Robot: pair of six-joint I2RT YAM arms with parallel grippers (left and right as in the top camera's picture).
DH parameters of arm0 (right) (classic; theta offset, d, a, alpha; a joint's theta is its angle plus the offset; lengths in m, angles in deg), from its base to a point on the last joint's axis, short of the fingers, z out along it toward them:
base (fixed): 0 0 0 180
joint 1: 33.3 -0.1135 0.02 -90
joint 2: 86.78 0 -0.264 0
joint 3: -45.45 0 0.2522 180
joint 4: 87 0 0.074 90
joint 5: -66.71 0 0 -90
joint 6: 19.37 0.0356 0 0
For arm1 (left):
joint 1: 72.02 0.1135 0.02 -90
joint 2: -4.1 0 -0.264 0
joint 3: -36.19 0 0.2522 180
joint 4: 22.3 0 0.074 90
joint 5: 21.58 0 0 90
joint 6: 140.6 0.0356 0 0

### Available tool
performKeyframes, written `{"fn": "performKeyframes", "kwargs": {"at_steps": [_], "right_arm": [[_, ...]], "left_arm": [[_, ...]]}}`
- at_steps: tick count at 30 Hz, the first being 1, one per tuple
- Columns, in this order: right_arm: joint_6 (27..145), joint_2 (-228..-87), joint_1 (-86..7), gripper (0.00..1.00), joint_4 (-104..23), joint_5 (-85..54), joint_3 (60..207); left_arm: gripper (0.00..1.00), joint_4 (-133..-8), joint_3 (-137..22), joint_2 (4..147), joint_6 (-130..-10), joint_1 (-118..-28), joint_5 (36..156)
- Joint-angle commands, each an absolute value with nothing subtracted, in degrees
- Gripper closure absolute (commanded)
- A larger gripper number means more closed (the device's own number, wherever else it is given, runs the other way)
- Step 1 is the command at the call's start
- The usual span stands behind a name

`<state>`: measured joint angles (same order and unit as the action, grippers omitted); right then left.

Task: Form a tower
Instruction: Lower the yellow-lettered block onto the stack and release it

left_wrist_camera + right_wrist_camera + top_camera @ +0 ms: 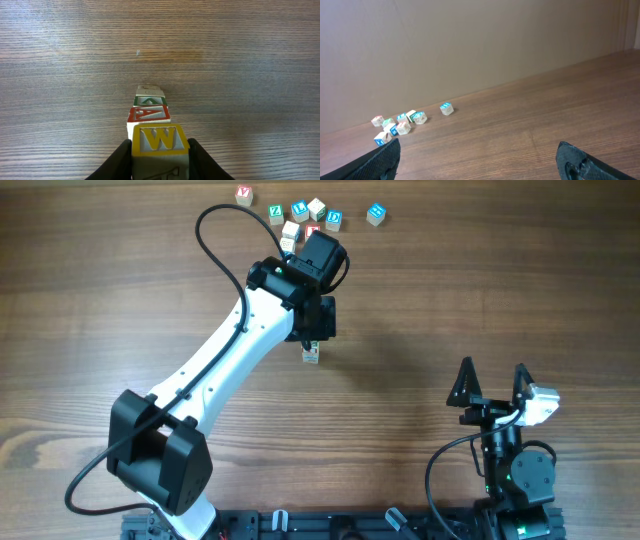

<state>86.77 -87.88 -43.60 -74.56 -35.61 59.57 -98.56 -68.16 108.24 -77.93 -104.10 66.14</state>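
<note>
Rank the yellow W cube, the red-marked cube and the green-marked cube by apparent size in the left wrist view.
1. yellow W cube
2. red-marked cube
3. green-marked cube
The order follows nearness to the camera, so true sizes may match.

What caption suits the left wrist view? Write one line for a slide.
Jaws of the left gripper flank the yellow W cube atop the tower of letter cubes on the wooden table.

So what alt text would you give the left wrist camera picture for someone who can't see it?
Looking down a tower of wooden letter cubes: a yellow-framed W cube on top, a red-framed cube and a green-framed cube beneath. The left gripper has its two black fingers close on either side of the W cube, above a brown wood-grain table.
</note>
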Motion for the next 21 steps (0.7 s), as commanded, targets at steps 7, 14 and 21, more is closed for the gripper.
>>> {"fn": "performKeyframes", "kwargs": {"at_steps": [7, 14, 21], "right_arm": [[85.8, -87.6, -43.4, 0.0, -74.8, -36.4, 59.5], [85.8, -87.6, -43.4, 0.01, -74.8, -36.4, 59.5], [85.8, -87.6, -43.4, 0.0, -74.8, -36.4, 59.5]], "left_arm": [[0.68, -98.6, -67.6, 107.3, -78.1, -103.6, 64.9], [0.59, -98.8, -67.6, 107.3, -78.1, -103.6, 64.9], [0.34, -98.8, -67.6, 107.3, -78.1, -103.6, 64.9]]}}
